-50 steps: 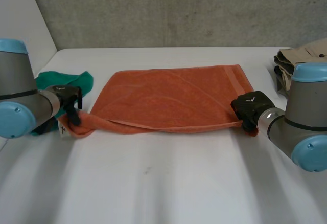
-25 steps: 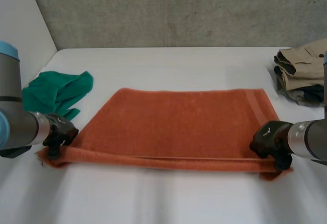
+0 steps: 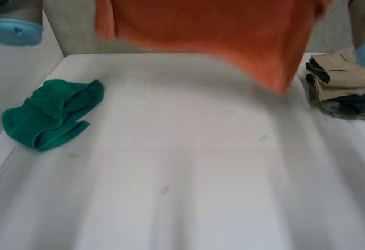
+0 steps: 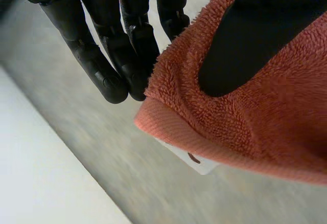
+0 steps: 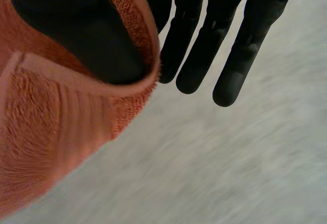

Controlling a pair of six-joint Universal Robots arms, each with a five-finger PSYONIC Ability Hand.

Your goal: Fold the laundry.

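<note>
An orange towel (image 3: 211, 16) hangs in the air above the far half of the white table (image 3: 182, 164), its lower edge sagging toward the right. My left hand (image 4: 245, 35) pinches one towel corner (image 4: 225, 121) between thumb and fingers; a white label sticks out below that corner. My right hand (image 5: 76, 29) pinches the opposite corner of the towel (image 5: 56, 127), thumb pressed on the striped hem, the other fingers (image 5: 240, 55) straight beside it. In the head view the grey left arm (image 3: 23, 4) rises at the far left.
A crumpled green cloth (image 3: 54, 113) lies at the table's left side. A pile of folded beige and dark clothes (image 3: 336, 84) sits at the right edge. A grey wall stands behind the table.
Both hands have lifted the towel off the table by its two corners; it now hangs high in front of the wall. The left hand closed on its corner.
</note>
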